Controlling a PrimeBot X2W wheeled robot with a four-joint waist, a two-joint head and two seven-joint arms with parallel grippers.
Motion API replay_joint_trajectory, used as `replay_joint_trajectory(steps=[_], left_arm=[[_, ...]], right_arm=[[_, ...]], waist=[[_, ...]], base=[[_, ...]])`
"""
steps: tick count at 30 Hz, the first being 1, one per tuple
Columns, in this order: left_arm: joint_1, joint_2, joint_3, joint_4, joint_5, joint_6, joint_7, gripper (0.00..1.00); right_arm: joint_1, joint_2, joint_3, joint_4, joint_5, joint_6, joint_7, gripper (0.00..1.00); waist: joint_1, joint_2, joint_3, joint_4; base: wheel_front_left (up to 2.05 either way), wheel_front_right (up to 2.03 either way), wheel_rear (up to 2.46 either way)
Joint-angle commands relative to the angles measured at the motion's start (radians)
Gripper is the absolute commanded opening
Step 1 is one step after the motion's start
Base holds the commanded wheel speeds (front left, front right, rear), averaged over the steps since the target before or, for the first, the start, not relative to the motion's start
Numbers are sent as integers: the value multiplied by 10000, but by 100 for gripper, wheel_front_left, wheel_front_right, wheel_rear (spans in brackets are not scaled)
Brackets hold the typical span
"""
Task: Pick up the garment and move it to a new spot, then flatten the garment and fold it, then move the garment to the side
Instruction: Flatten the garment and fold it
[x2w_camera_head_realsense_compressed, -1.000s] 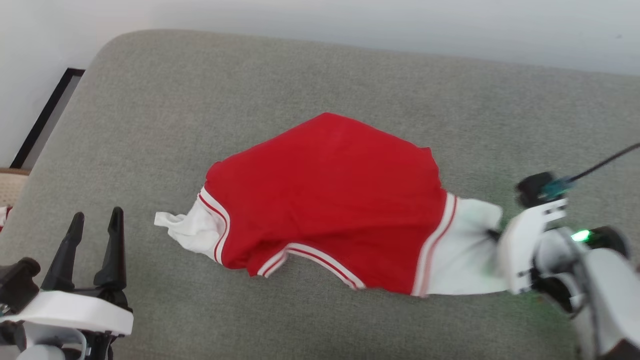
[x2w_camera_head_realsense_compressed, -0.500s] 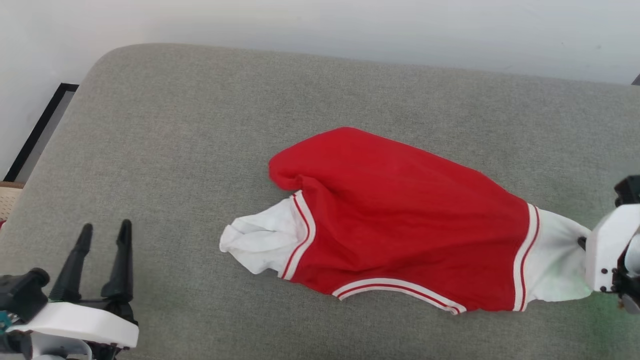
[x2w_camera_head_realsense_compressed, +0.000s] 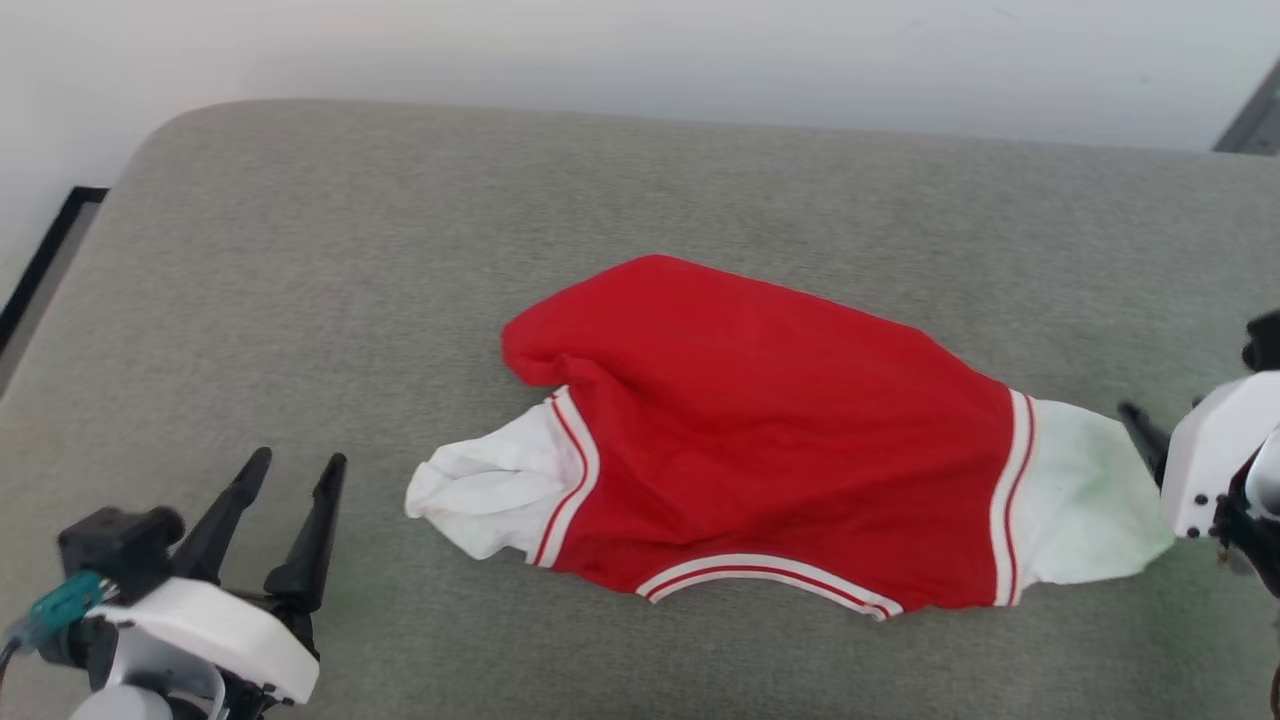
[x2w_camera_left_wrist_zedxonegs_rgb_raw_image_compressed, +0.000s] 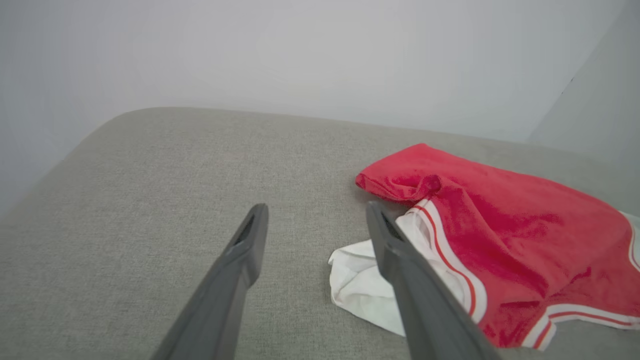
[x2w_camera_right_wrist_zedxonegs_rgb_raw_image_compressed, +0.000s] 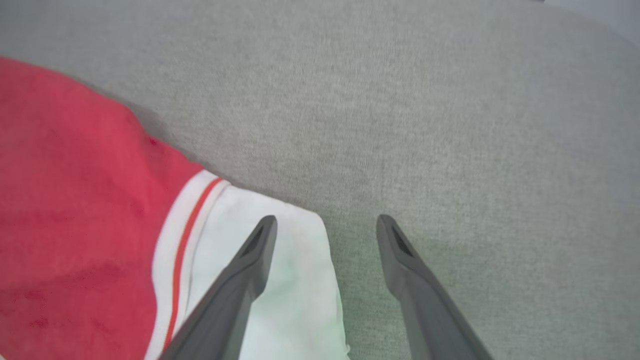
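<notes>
**A:** What is the right gripper (x2w_camera_right_wrist_zedxonegs_rgb_raw_image_compressed: 326, 222) doing?

**B:** Its two dark fingers stand wide apart and hold nothing. In the right wrist view, one finger crosses the white sleeve (x2w_camera_right_wrist_zedxonegs_rgb_raw_image_compressed: 300, 295) and the other is over bare grey cushion (x2w_camera_head_realsense_compressed: 400, 250). The sleeve's outer edge runs between them. Whether a finger touches the cloth cannot be told.

**A:** And the left gripper (x2w_camera_left_wrist_zedxonegs_rgb_raw_image_compressed: 316, 207)?

**B:** It is spread just as wide and is also empty. It sits over the cushion near the bunched sleeve (x2w_camera_head_realsense_compressed: 480, 495), apart from it in the head view.

**A:** So where is the garment (x2w_camera_head_realsense_compressed: 760, 420)?

**B:** It lies on the cushion between the two grippers, stretched crosswise with a white sleeve towards each. The red body is in the middle and shows no letters, so the printed side is probably face down.

**A:** How far along does that put the task?

**B:** The garment rests free on the cushion, so the move to a new spot looks done. Flattening is not. The left sleeve is crumpled, the red cloth above it is rolled over on itself, and the body is wrinkled.

**A:** What is left?

**B:** Smoothing it out, folding it, and moving it aside. Each gripper looks well placed to take the sleeve nearest it.
</notes>
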Motion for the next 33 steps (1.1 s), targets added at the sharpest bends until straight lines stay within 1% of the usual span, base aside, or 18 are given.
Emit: replay_joint_trajectory(steps=[1, 7, 12, 17, 22, 23, 28, 33], left_arm=[[-176, 91, -52, -19, 65, -72, 122, 100], [-524, 497, -652, -88, 27, -319, 1364, 100], [-780, 788, -1053, -155, -184, -414, 2547, 100], [-923, 1047, -1406, -197, -411, -407, 3900, 100], [-1017, 1368, -1650, -331, -617, -75, 5320, 100], [-1017, 1368, -1650, -331, -617, -75, 5320, 100], [-1212, 1627, -1849, -394, -386, 268, 6165, 100], [-1455, 1762, -2005, -128, -86, 434, 6496, 100]], right_arm=[[46, 65, -24, -198, 16, -21, -145, 100], [358, 501, -490, -1864, -370, -21, -1153, 100], [599, 1286, -927, -3367, -833, -19, -2420, 100], [825, 2023, -1118, -4334, -1235, -15, -3439, 100], [1258, 2570, -1128, -5012, -1365, -15, -3787, 100], [1258, 2570, -1128, -5012, -1365, -15, -3787, 100], [1706, 2883, -1016, -5469, -1309, -15, -3842, 100], [1907, 3057, -972, -5682, -1204, -15, -3863, 100]], waist=[[0, -1, 29, -163], [0, -1, 78, -722], [0, -1, 177, -1233], [0, -1, 264, -1706], [0, -1, 325, -2049], [0, -1, 325, -2049], [0, -1, 434, -2278], [0, -1, 550, -2426]], base=[[0, 0, 0], [0, 0, 0], [0, 0, 0], [0, 0, 0], [0, 0, 0], [0, 0, 0], [0, 0, 0], [0, 0, 0]])
